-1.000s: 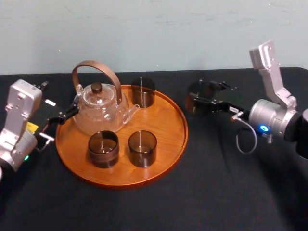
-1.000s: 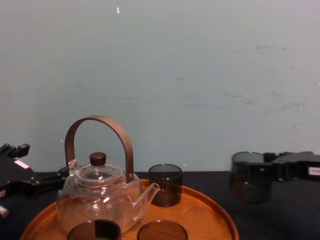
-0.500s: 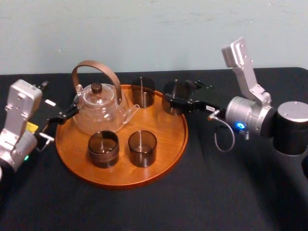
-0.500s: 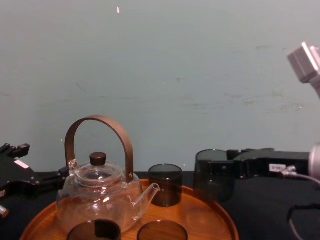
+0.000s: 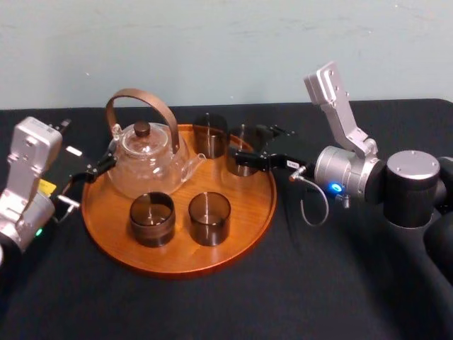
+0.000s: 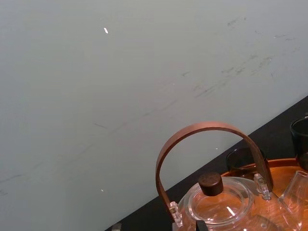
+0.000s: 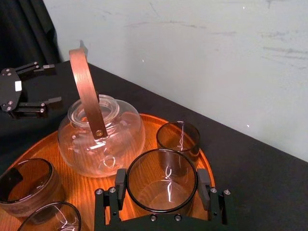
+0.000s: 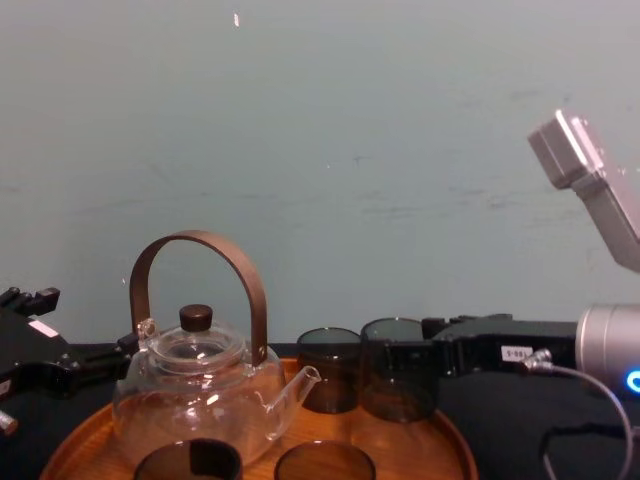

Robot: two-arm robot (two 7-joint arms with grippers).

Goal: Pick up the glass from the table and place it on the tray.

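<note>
Seen from the right wrist, the right gripper is clamped on the glass, with a finger pressed to each side of it. The head view adds where that is: the glass sits between the fingertips over the tray, just inside the rim on the gripper's own side. The chest view gives the side look. There the base of the glass is about level with a neighbouring glass just past the fingertips, though I cannot tell whether it touches the wood. Farther out from the gripper stands the teapot, and two more glasses sit off to its side. The left gripper, fingers apart, hangs over the desk beyond the teapot.
</note>
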